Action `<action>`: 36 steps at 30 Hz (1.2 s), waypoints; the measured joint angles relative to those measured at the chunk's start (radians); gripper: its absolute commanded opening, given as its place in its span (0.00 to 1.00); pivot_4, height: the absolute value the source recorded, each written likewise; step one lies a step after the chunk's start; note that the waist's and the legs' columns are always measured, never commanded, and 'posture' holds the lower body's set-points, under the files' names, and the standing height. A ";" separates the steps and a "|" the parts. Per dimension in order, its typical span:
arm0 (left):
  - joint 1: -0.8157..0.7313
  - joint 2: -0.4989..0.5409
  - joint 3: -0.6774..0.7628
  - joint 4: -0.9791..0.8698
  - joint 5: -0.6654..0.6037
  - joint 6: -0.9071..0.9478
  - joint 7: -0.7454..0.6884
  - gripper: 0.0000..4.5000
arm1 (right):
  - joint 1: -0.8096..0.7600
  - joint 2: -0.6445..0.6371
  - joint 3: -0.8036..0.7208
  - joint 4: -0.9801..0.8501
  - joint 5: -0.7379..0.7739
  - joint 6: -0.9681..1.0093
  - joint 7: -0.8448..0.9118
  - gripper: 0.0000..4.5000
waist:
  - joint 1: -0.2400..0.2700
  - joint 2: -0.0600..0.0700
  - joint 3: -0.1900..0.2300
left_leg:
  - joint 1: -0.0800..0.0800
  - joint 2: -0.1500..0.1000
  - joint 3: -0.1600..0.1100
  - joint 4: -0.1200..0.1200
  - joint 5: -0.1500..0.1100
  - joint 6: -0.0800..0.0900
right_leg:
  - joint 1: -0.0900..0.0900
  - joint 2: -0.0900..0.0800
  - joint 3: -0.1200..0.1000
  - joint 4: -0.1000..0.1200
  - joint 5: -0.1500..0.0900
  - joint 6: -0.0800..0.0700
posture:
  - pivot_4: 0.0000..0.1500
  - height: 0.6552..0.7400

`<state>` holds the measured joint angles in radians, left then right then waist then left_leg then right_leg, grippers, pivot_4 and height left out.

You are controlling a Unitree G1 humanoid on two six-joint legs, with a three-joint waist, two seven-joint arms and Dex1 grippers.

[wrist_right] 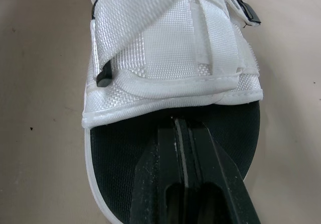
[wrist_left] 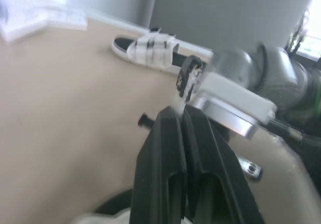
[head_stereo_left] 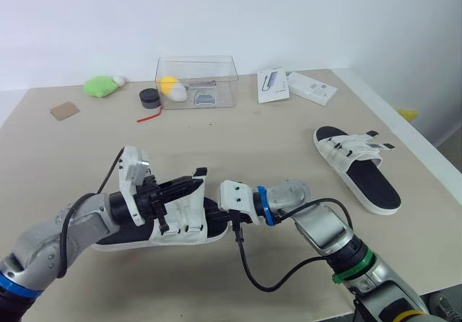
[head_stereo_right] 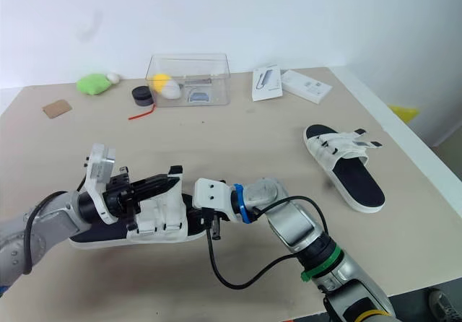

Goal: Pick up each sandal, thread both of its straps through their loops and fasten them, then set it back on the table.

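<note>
Left pincer clamps a strap of the near sandal — right pincer closed, empty, over its insole.

I can read nothing from here. The flat white package at the far side of the surface carries a small picture and some lines of print. The white box just beside it has faint dark marks on its lid. All of that is too small for me to make out. Up close, the near sandal shows plain white woven webbing, with no lettering or brand mark I can read.
</note>
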<state>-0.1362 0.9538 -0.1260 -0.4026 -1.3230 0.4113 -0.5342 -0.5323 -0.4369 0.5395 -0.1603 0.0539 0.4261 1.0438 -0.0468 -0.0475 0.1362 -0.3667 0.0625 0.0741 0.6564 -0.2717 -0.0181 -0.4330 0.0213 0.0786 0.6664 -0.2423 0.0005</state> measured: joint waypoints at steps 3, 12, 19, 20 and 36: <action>-0.030 -0.030 0.050 0.042 -0.089 0.145 0.055 0.02 | -0.001 0.001 0.002 0.002 -0.002 -0.001 -0.003 0.00 | 0.001 0.000 0.000 | 0.000 0.000 0.000 0.000 0.000 -0.001 | 0.000 0.001 0.001 0.000 0.000 -0.001 | 1.00 1.00; -0.039 -0.142 0.151 0.129 -0.187 0.352 0.192 0.02 | -0.001 0.010 0.004 0.002 -0.019 -0.002 -0.013 0.00 | 0.001 0.000 0.000 | 0.000 0.000 -0.005 0.000 0.004 -0.006 | 0.000 0.004 0.001 0.001 0.002 -0.003 | 1.00 1.00; -0.038 -0.191 0.197 0.181 -0.191 0.450 0.268 0.02 | 0.002 0.014 0.004 0.002 -0.020 -0.002 -0.022 0.00 | 0.001 0.000 0.000 | 0.000 0.000 -0.007 0.000 0.005 -0.006 | 0.000 0.005 0.001 0.001 0.004 -0.003 | 1.00 1.00; -0.038 -0.192 0.204 0.181 -0.192 0.464 0.278 0.02 | 0.003 0.014 0.004 0.002 -0.020 -0.002 -0.022 0.00 | 0.001 0.000 0.000 | 0.000 0.000 -0.007 0.000 0.005 -0.006 | 0.000 0.005 0.001 0.001 0.004 -0.003 | 1.00 1.00; -0.037 -0.238 0.223 0.177 -0.057 0.556 0.295 0.02 | 0.004 0.018 0.005 0.002 -0.026 -0.002 -0.026 0.00 | 0.000 0.000 0.000 | 0.000 0.000 -0.008 0.000 0.005 -0.006 | 0.001 0.005 0.001 0.000 0.003 -0.005 | 1.00 1.00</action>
<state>-0.1731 0.7161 0.0974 -0.2258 -1.3802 0.9675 -0.2390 -0.5283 -0.4190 0.5449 -0.1585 0.0283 0.4240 1.0180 -0.0467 -0.0473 0.1358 -0.3663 0.0624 0.0662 0.6563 -0.2668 -0.0244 -0.4325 0.0266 0.0800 0.6669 -0.2389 -0.0045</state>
